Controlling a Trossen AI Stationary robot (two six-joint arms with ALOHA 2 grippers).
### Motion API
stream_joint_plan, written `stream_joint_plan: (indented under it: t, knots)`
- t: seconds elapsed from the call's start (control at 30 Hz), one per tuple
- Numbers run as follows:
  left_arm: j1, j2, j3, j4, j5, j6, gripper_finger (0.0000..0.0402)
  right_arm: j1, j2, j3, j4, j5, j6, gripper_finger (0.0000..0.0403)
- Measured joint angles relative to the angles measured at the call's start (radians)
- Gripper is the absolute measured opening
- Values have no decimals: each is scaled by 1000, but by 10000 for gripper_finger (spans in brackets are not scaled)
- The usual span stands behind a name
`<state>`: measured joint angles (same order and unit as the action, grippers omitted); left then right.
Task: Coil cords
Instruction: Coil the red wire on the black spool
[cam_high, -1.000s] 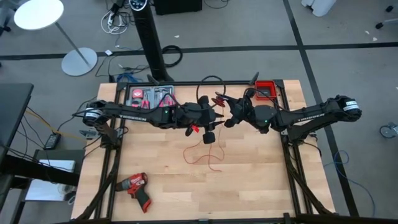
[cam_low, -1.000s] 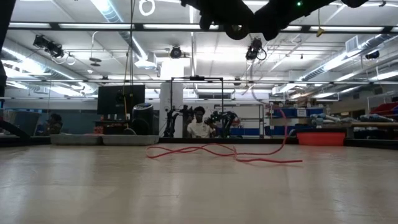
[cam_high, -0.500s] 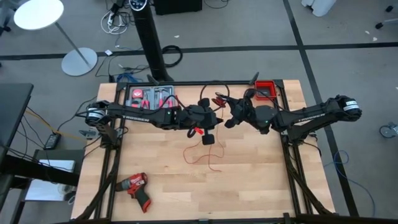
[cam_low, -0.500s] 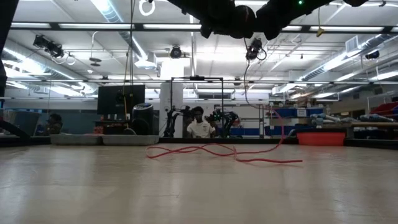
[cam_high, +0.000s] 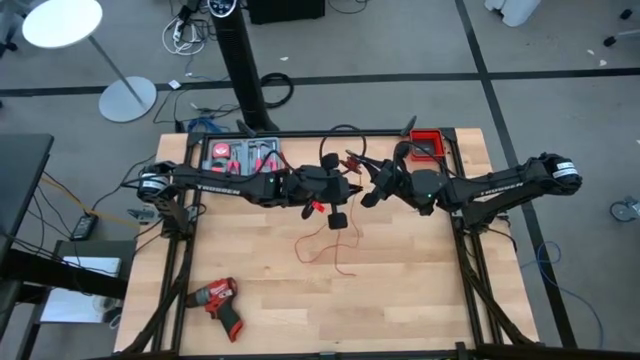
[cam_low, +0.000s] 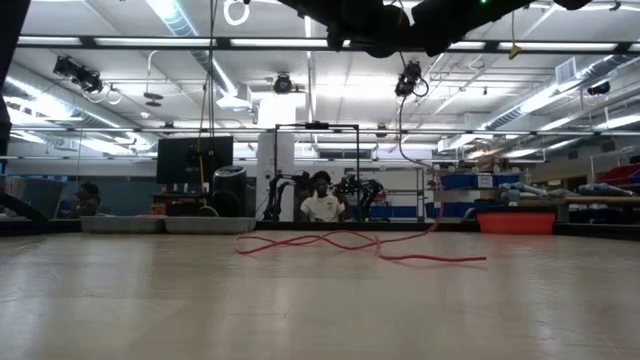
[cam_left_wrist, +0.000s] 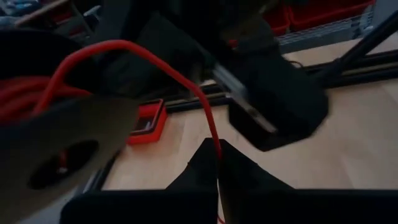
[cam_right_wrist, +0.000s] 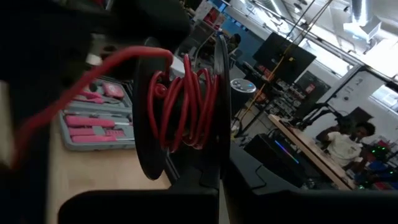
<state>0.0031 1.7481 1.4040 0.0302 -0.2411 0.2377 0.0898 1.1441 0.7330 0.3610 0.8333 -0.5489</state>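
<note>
Above wooden table (cam_high: 420, 280), red wire (cam_left_wrist: 200, 99) pinched in left gripper (cam_left_wrist: 217, 163)

Wooden worktop (cam_high: 400, 290) carries loose red wire (cam_high: 322, 245), drill (cam_high: 218, 302), tool case (cam_high: 243, 156), red bin (cam_high: 428, 145).

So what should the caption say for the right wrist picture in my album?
Right gripper shut on a black spool wound with red wire, grey tool case behind.

Grey floor (cam_high: 560, 60), white floor lamp (cam_high: 62, 22), ceiling strip lights (cam_low: 180, 15).
</note>
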Motion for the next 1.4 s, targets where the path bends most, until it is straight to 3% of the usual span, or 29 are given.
stream_joint_plan:
  t: [0.23, 0.43, 0.67, 0.93, 1.4]
  knots:
    - [43, 31, 0, -19, -10, 20, 0, 18, 1, 0, 4, -18, 21, 1]
    - [55, 43, 0, 7, -82, 48, 0, 46, 1, 0, 10, -5, 36, 0]
    - [37, 39, 0, 12, -247, 179, 0, 81, -18, 0, -7, 42, 32, 0]
    - [26, 39, 0, 94, -349, 291, 0, 85, -42, 0, -27, 42, 71, 0]
    - [15, 62, 0, 152, -199, 143, 1, 87, -43, 0, 56, 30, 78, 0]
